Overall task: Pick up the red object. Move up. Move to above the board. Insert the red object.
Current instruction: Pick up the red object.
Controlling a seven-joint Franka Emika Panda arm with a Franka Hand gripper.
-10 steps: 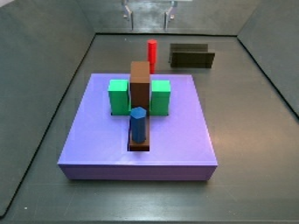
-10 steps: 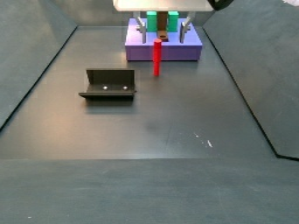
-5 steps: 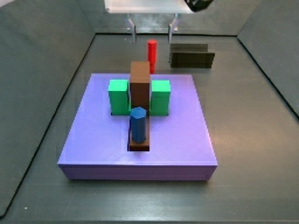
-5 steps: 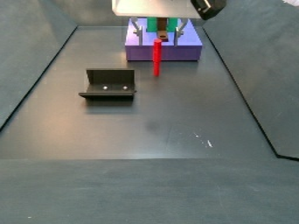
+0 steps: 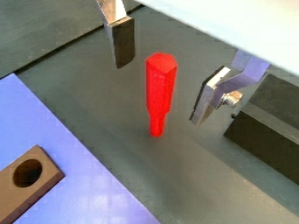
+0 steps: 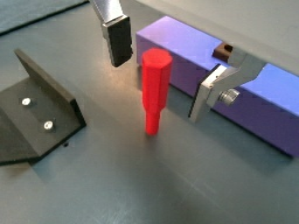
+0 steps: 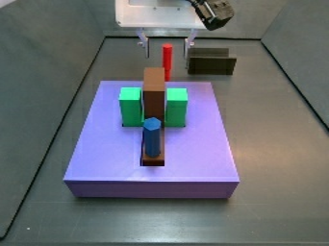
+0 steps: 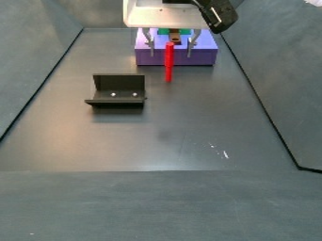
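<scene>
Red object: upright on the floor beside the board, near the fixture. Gripper: has descended since a second ago, jaws open, fingers straddling the peg without contact. Grasp judged imminent; pick-up not yet done.

I see my gripper open astride the upright peg, clear gaps either side. The board crowds one side, the fixture the other; the floor toward the near edge lies free.
</scene>
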